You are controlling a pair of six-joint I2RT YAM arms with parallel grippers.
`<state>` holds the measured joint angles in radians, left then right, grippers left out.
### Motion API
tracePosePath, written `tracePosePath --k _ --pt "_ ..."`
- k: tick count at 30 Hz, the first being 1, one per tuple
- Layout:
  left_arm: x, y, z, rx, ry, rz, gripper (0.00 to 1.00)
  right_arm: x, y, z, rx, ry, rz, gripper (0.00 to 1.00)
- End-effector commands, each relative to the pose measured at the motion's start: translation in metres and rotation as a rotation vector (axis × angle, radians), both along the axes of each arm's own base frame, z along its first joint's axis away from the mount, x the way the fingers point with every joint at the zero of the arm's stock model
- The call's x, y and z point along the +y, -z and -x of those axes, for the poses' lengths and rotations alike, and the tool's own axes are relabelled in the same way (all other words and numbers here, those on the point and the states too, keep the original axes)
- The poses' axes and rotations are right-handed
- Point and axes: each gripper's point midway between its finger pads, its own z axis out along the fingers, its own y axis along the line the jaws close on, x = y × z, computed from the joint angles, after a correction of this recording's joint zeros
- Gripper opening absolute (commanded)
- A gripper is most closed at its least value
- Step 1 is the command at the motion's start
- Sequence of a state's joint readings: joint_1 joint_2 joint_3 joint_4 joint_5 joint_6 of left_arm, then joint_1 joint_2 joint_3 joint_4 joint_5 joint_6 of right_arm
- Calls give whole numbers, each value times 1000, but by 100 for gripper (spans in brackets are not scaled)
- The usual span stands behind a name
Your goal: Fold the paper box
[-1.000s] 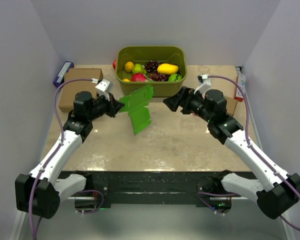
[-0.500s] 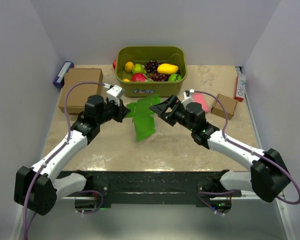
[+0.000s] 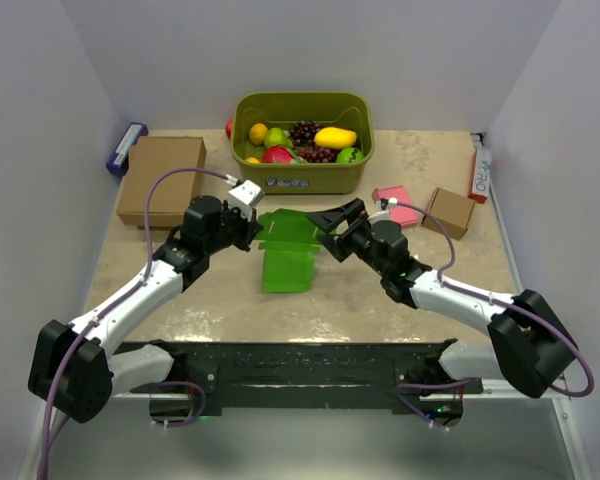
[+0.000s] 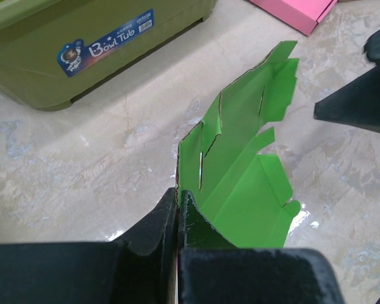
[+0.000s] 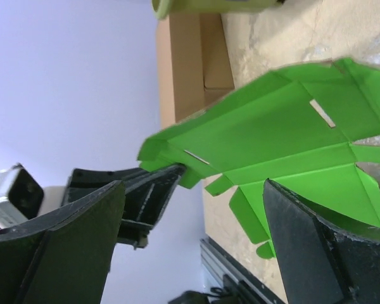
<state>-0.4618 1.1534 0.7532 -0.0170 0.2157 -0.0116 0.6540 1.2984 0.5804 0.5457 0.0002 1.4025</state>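
The paper box is a bright green creased sheet with flaps, half unfolded; its lower panel hangs above the table and its upper part is lifted. My left gripper is shut on the sheet's left edge; in the left wrist view the closed tips pinch that edge and the paper box spreads away from them. My right gripper stands open at the sheet's right side. From the right wrist, the paper box hangs just ahead of the wide-open right gripper, untouched by either finger.
An olive tub of fruit stands just behind the sheet. A large brown cardboard box lies at the back left. A pink flat box and a small brown box lie at the right.
Both arms came down and inward. The left gripper lowered the green sheet but its lower panel still hangs above the table. The open right gripper closed in on the sheet's right edge.
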Motion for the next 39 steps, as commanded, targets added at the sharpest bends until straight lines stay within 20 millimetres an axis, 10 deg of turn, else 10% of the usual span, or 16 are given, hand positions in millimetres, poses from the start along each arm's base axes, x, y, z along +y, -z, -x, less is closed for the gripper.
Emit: tracePosePath --k 1,16,30,39 --pt "-5 -15 -5 -99 29 -10 0 -12 -24 -13 -41 110 -65 93" --pt "-26 -24 15 -182 125 -35 0 4 -2 -30 48 117 -130 88" --pt "-30 -26 21 -204 135 -51 0 4 8 -30 72 123 -149 64" --pt "-29 -25 18 -185 104 -46 0 5 12 -28 76 115 -156 32"
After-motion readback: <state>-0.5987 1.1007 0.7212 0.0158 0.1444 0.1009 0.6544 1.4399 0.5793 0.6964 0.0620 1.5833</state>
